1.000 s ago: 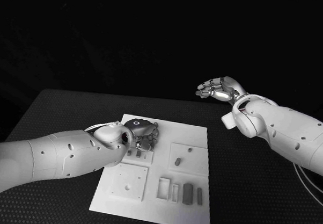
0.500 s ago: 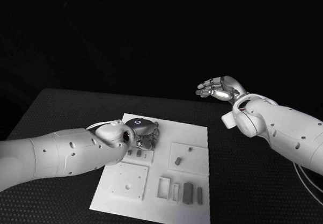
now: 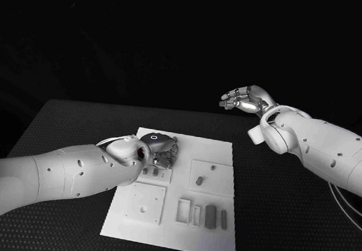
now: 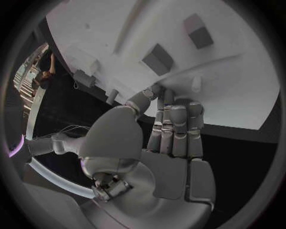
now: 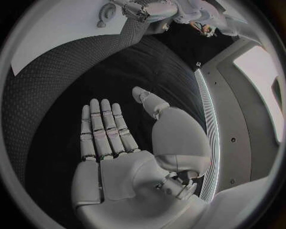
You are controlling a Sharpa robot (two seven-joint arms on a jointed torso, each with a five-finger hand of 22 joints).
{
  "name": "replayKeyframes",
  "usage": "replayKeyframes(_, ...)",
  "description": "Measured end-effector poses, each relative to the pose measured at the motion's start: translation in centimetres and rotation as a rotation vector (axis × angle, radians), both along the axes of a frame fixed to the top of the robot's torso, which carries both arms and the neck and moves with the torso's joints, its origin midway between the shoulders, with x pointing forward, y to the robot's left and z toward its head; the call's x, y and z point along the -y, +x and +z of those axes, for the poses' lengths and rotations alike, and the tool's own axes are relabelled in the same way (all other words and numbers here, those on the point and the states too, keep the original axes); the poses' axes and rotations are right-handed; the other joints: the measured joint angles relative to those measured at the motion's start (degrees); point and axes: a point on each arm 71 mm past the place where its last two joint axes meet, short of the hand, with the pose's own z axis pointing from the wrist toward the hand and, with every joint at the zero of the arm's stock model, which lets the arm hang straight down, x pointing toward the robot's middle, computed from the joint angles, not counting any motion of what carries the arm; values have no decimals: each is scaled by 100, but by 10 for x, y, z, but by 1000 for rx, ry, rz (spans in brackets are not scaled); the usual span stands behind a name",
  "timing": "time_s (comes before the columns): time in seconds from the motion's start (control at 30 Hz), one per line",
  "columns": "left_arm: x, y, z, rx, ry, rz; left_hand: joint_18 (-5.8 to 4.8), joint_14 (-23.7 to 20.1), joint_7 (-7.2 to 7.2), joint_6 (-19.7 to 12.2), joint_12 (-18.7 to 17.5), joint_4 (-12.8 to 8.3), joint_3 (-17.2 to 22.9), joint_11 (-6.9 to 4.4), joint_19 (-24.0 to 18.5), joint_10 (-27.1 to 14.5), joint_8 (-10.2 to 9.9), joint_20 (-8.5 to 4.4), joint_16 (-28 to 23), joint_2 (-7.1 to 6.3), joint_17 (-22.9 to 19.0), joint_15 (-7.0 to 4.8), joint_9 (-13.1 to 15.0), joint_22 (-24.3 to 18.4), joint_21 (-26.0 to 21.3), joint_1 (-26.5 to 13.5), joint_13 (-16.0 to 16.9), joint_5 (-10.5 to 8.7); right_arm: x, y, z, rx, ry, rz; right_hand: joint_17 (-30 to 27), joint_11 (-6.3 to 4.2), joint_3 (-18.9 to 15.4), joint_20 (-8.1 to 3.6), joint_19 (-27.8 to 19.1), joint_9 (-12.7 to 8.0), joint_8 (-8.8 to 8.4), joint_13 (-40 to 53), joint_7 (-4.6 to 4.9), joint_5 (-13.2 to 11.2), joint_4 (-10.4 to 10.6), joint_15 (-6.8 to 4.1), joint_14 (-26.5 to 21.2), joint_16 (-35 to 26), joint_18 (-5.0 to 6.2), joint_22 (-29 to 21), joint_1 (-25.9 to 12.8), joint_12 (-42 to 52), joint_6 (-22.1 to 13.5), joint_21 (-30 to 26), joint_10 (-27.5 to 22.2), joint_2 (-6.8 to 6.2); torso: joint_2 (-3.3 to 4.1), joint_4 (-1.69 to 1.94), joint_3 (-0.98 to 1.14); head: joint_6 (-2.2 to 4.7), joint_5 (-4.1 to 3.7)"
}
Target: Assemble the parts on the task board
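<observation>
1. The left hand is lowered over the far left part of the task board, its fingers bent down toward the white surface.
2. In the left wrist view those fingertips are seen close beside a small upright peg; whether anything is actually pinched cannot be told, as the contact is hidden by the fingers.
3. The step in hand is judged to be a pick-up or seating of a small part at that far left corner.
4. The right hand is held high and well apart from the board, beyond its far right corner, with the palm open, the fingers close together and slightly curled, and nothing held.
5. Several parts are seen loose on the board: a small piece on the right-hand square plate, and a row of dark bars near the front edge beside pale slotted holders.
6. Most of the assembly is judged to be undone.
7. A careful closing of the left fingertips round the peg is called for next, with a straight lift, so that neighbouring pegs are not knocked.
</observation>
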Motion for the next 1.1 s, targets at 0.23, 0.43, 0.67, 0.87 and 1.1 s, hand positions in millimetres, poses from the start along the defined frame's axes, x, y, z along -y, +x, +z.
replayKeyframes(0.23, -9, 0, -1, 13, -21, 24, 54, 92, -12, 12, -22, -9, 103, -12, 91, 31, 0, -28, 0, 8, -43, -14, 2, -1, 41, 22, 25, -124, 0, 0, 0, 0, 0, -1, 0, 0, 0, 0, 0, -2, 0, 0, 0, 7, 0, 0, 0, 0, -1, 0, -19, 0, 0, 0, 0, 19, 0, -2, -2, 22, 1)
replayKeyframes(0.43, -12, 0, 1, 9, -59, 48, 64, 126, -11, 11, -59, 2, 115, -30, 131, 50, 0, -48, 0, 30, -56, -5, 2, -1, 41, 74, 24, -145, 0, 0, 0, 0, 0, -1, 0, 0, 0, 0, 0, -1, 0, 0, 0, 22, 0, 0, 0, 0, 0, 5, -19, 0, 0, 0, 0, 19, -1, 1, -4, 30, -3)
replayKeyframes(0.67, -14, 6, 14, -5, -140, 94, 74, 144, 6, 29, -76, 2, 115, -11, 151, 69, -2, -29, 0, 34, -62, -2, 0, -1, 41, 100, 26, -147, 0, 0, 0, -1, 0, 0, -5, 0, 0, 0, 0, -1, 0, 0, 0, 22, 0, 0, 0, 0, 0, 5, -19, 0, 0, 0, 0, 19, -3, 3, -4, 55, 10)
replayKeyframes(0.87, -21, 7, 27, -20, -200, 126, 79, 166, 7, 29, -80, 2, 114, -10, 172, 69, -11, -48, 0, 42, -62, -5, -5, 3, 41, 93, 30, -168, 2, 0, -1, -1, -1, -3, -4, 0, 0, 0, 0, -1, 0, 0, 0, 22, 0, 0, 0, 0, 0, 4, -19, -14, 0, -23, 0, 18, -5, 2, -2, 74, 24)
replayKeyframes(1.1, -39, 5, 28, -48, -209, 158, 81, 181, -9, 44, -56, -13, 129, -31, 172, 90, 11, -48, 0, 62, -68, -3, -4, 3, 66, 73, 32, -162, 3, 0, -1, -1, -1, -5, -4, 0, 0, 0, 0, -6, 0, 0, 0, 22, 0, 0, 0, 0, -1, 10, -18, -23, 0, -23, 0, 18, -10, 13, 2, 84, 31)
